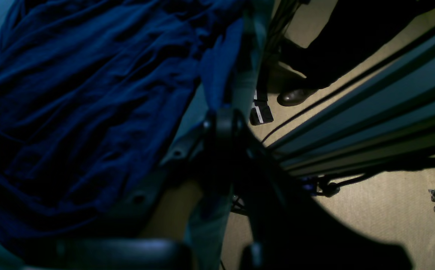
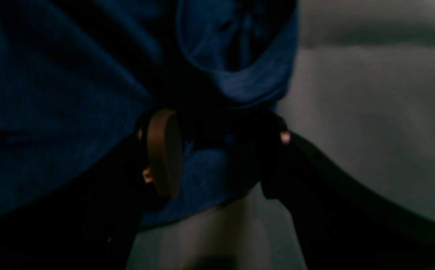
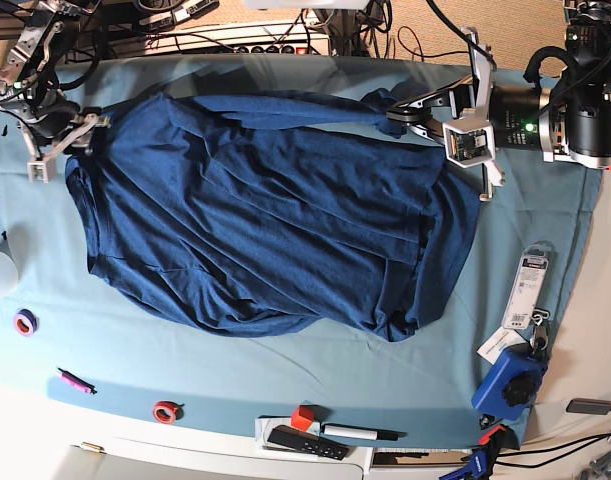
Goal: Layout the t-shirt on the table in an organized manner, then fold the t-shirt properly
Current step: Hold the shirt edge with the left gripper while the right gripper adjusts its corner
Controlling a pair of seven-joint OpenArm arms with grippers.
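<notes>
Two claws work opposite edges of the t-shirt [image 3: 275, 220], spread but wrinkled on the counter [image 3: 285, 370]: our left claw pinches cloth, our right claw is still partly open; folding remains.

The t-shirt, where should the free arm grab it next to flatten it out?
Judging by the base view, take the t-shirt at its bunched lower corner, coming from the table's near edge; the fabric folds under there, so pulling outward should spread it.
</notes>
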